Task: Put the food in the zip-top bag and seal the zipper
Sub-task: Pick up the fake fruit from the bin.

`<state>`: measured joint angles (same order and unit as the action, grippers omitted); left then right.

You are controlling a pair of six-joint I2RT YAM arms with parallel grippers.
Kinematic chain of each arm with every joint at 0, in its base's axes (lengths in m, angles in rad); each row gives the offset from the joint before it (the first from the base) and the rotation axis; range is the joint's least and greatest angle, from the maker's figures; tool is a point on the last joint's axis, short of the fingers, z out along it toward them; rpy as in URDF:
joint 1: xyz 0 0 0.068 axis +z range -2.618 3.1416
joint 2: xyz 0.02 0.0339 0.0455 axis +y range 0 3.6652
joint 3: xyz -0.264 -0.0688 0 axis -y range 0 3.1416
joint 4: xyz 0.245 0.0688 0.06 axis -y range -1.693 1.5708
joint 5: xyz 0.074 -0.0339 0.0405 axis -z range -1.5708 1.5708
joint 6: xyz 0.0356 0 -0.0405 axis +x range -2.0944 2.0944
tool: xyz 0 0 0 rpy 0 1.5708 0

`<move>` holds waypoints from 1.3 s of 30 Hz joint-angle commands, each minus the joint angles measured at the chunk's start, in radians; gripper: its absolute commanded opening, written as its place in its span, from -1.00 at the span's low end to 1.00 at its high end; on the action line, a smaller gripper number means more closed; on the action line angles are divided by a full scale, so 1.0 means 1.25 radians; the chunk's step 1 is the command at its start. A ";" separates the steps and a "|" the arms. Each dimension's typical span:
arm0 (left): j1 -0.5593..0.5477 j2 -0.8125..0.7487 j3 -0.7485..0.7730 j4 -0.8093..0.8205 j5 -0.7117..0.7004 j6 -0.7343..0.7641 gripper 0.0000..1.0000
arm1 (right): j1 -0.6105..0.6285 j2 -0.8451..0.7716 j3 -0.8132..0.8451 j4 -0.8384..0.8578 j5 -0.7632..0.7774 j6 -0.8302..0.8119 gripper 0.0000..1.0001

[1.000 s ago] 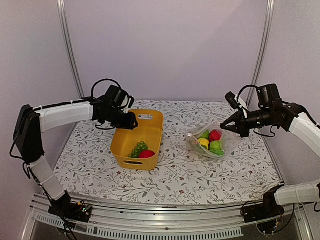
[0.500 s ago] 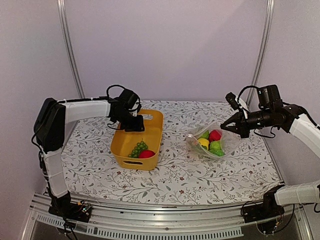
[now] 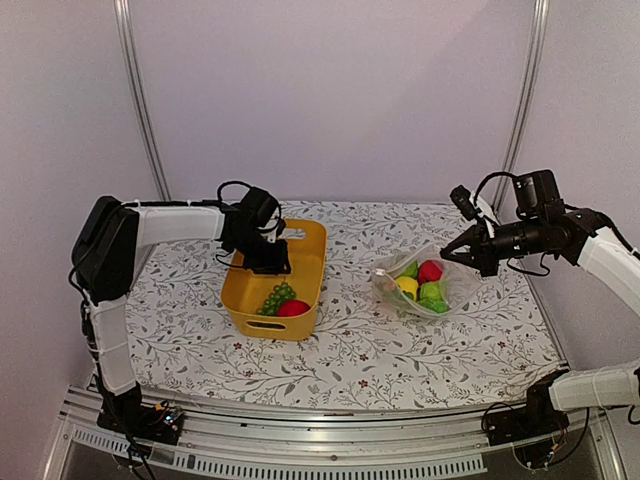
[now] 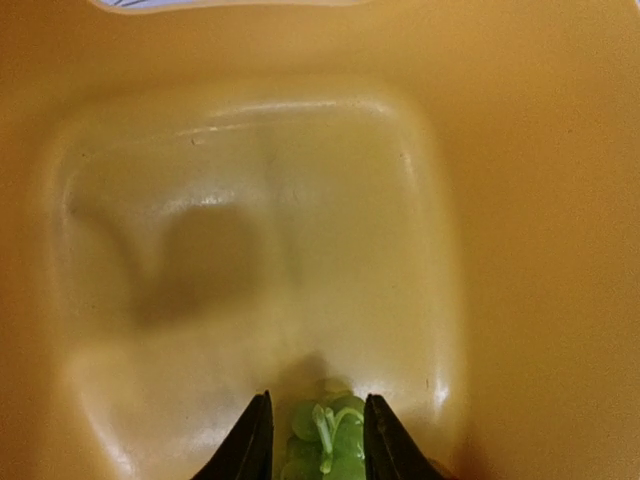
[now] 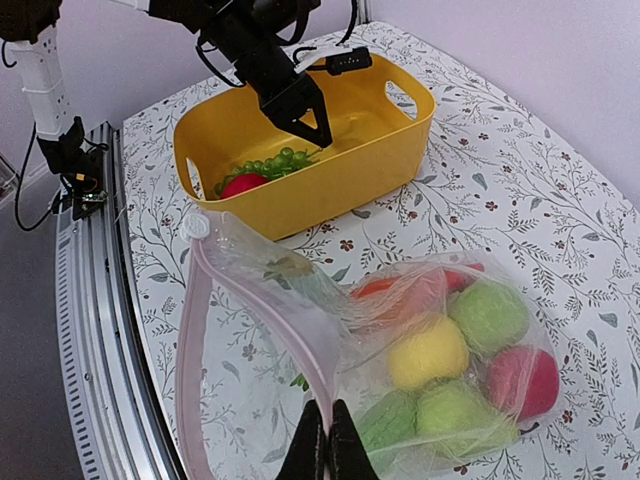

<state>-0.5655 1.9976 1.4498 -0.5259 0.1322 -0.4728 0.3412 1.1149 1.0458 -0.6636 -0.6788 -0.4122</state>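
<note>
The clear zip-top bag lies right of centre with green, yellow, red and orange food inside. Its mouth gapes toward the tub, and the pink zipper runs around it. My right gripper is shut on the bag's upper mouth edge and holds it up. A green grape bunch and a red piece lie in the yellow tub. Inside the tub, my left gripper points down and stands open, with its jaws on either side of the grape stem.
The tub stands left of centre on the floral tablecloth. A white slider tab sits at the end of the zipper nearest the tub. Metal frame posts rise at the back corners.
My left arm has swung right and dipped into the tub over the grapes, and its jaws have narrowed. The right arm and the bag have not moved.
</note>
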 commanded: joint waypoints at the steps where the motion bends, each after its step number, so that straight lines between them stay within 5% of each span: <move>1: 0.006 0.023 -0.009 0.009 0.014 0.004 -0.41 | 0.004 0.003 -0.004 0.010 -0.001 -0.004 -1.00; 16: 0.002 0.058 0.010 0.006 0.021 0.014 -0.61 | 0.004 -0.002 -0.009 0.012 -0.004 -0.004 -1.00; 24: 0.002 0.048 0.009 0.026 0.057 0.029 -1.00 | 0.003 -0.004 -0.014 0.015 0.001 -0.006 -1.00; 39: 0.001 -0.168 -0.082 0.163 0.037 0.148 -1.00 | 0.003 0.001 -0.003 0.005 0.012 -0.006 -1.00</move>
<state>-0.5659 1.8713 1.3865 -0.4053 0.1890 -0.3603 0.3412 1.1149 1.0382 -0.6567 -0.6785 -0.4126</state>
